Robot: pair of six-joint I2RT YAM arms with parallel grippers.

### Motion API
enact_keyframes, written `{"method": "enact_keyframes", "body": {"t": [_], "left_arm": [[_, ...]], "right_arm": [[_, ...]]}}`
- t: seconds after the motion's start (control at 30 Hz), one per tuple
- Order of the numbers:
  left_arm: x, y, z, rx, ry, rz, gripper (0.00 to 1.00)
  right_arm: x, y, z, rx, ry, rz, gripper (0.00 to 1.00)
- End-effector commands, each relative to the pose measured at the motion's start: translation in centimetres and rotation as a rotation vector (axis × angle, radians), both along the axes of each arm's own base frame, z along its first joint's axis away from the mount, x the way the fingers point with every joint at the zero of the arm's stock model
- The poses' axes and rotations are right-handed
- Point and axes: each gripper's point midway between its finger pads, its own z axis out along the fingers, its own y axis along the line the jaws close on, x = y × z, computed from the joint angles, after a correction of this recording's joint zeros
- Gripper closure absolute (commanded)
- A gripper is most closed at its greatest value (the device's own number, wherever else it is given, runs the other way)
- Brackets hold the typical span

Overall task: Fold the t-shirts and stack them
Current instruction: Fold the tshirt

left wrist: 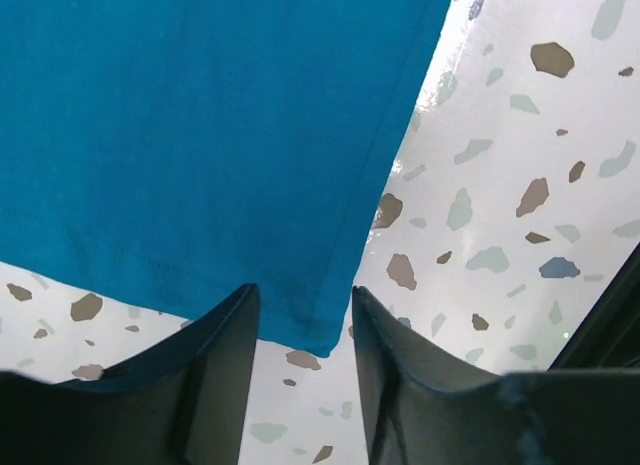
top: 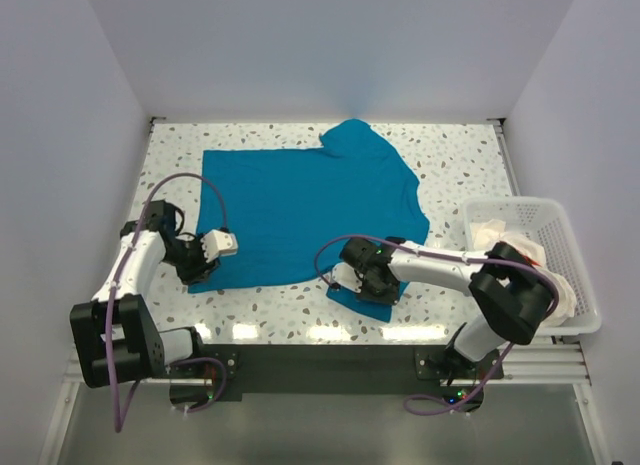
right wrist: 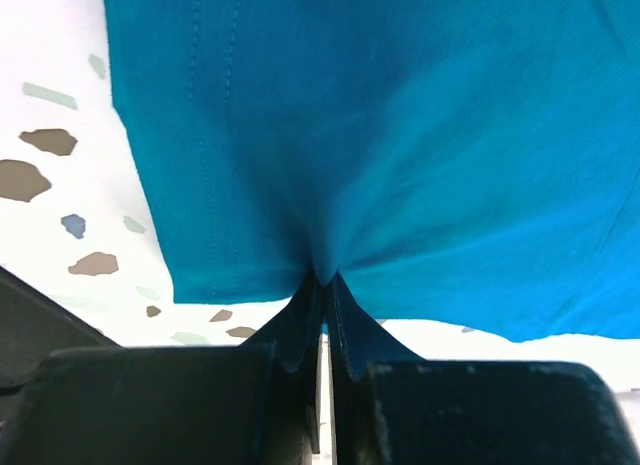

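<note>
From above, the teal t-shirt (top: 300, 210) is seen spread flat on the speckled white worktop (top: 450, 150) (pale walls (top: 330, 45) on three sides). At the left wrist, the left pincer (left wrist: 305, 315) is set part-open astride the hem corner. At the right wrist, the right pincer (right wrist: 322, 285) is clamped on bunched teal cloth.

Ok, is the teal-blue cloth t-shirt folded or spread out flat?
Spread out: the teal-blue cloth t-shirt lies mostly flat across the speckled table, no fold visible.
</note>
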Motion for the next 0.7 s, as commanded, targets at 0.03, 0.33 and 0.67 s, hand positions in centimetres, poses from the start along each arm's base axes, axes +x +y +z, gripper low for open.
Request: {"method": "enact_keyframes", "body": {"t": [0.03, 0.33, 0.67], "left_arm": [[-0.2, 0.0, 0.4, -0.007, -0.026, -0.178, 0.57], [-2.3, 2.8, -2.6, 0.147, 0.066, -0.273, 0.59], [-3.3, 4.2, -4.9, 0.219, 0.093, -0.267, 0.56]], "right_arm": [[-0.1, 1.4, 1.3, 0.105, -0.009, 0.02, 1.0], [0.5, 1.9, 2.9, 0.134, -0.044, 0.02, 1.0], [0.8, 2.1, 4.2, 0.139, -0.05, 0.024, 1.0]]}}
